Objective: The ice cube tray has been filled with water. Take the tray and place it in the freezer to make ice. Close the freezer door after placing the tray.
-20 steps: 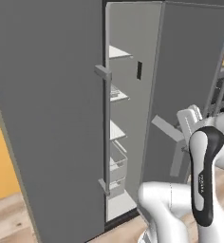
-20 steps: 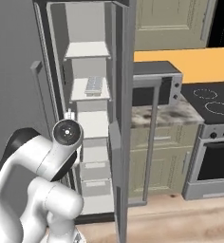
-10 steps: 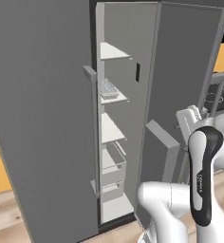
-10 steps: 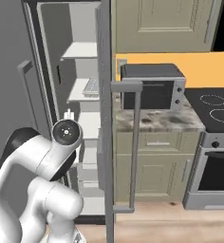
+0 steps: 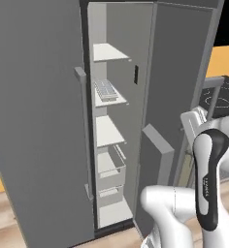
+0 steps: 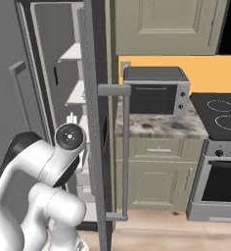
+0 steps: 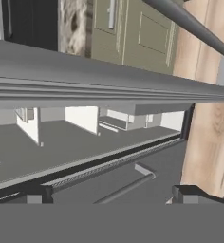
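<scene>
light: even, flat render | shadows: faint | glare: none | focus: sharp | edges: undistorted

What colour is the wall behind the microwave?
Orange wall behind the dark grey microwave; clearest in the right base view.

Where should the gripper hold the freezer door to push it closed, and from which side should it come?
Take the long vertical bar handle on the outer face of the freezer door, near mid-height. The bar stands off the panel on two brackets, leaving room for fingers. Approach from the stove side, probably with the open gripper straddling the bar.
</scene>
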